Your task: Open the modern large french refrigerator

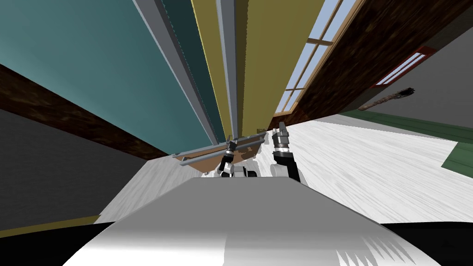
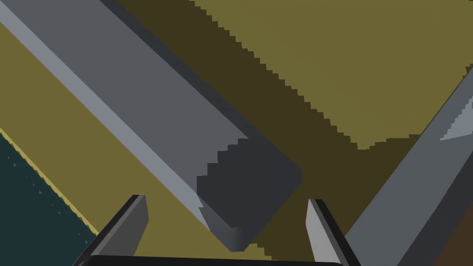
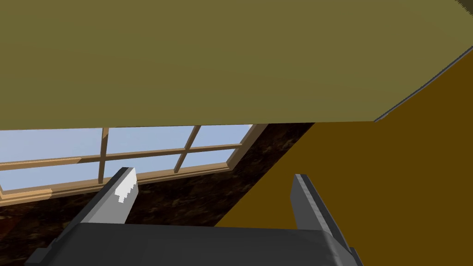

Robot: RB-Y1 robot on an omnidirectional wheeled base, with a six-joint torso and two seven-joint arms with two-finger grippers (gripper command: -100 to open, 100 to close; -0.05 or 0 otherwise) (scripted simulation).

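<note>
The refrigerator stands right in front of me, with an olive door (image 1: pixel 272 60) and a teal panel (image 1: pixel 92 60) to its left. A long grey handle (image 1: pixel 228 69) runs down the olive door. My left gripper (image 1: pixel 229 147) is at that handle's lower end. In the left wrist view the left gripper (image 2: pixel 228 217) is open, and the handle's blunt end (image 2: pixel 249 184) lies between its fingers (image 2: pixel 138 217) without touching them. A second grey bar (image 2: pixel 415 194) crosses beside it. My right gripper (image 1: pixel 281 130) hangs to the right, near the olive door face (image 3: pixel 231 60); the right gripper (image 3: pixel 210 194) is open and holds nothing.
Below the doors a brown drawer front carries horizontal grey bars (image 1: pixel 217 152). A window (image 1: pixel 309 51) in a dark brown wall lies to the right of the refrigerator. White floor (image 1: pixel 369 166) spreads out on the right, with a green mat (image 1: pixel 457 157) at its far edge.
</note>
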